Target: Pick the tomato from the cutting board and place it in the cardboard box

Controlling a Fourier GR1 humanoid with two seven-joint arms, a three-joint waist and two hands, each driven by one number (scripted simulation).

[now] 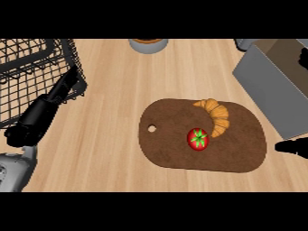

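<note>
Resting spot of the small round red tomato (pixel 198 139) with green star-shaped calyx: on the dark brown rounded wooden cutting board (pixel 176 153), at about the board's middle, touching or just beside the lower tip of the croissant.
Golden curved croissant (pixel 216 115): on the same board, arcing from the upper edge down toward the tomato.
Cutting board: flat on the light wooden counter (pixel 109 144), small round hole near its left edge.
Grey cardboard box (pixel 276 97) with open top: at the right of the view, tilted, just beside the board's upper right corner; brown inner wall visible.
Left hand (pixel 49 106): black, extended up and to the right from the grey forearm at lower left, fingers straight and unclenched, holding nothing, lying against the corner of the black wire basket (pixel 23 67).
Right hand (pixel 301 147): black, only partly in view at the right edge, part of it just beside the board's right side and below the box, part in front of the box's open top; curl of the fingers cannot be told.
Grey round container (pixel 147 45) with brown inside: at the top edge, well apart from the board.
</note>
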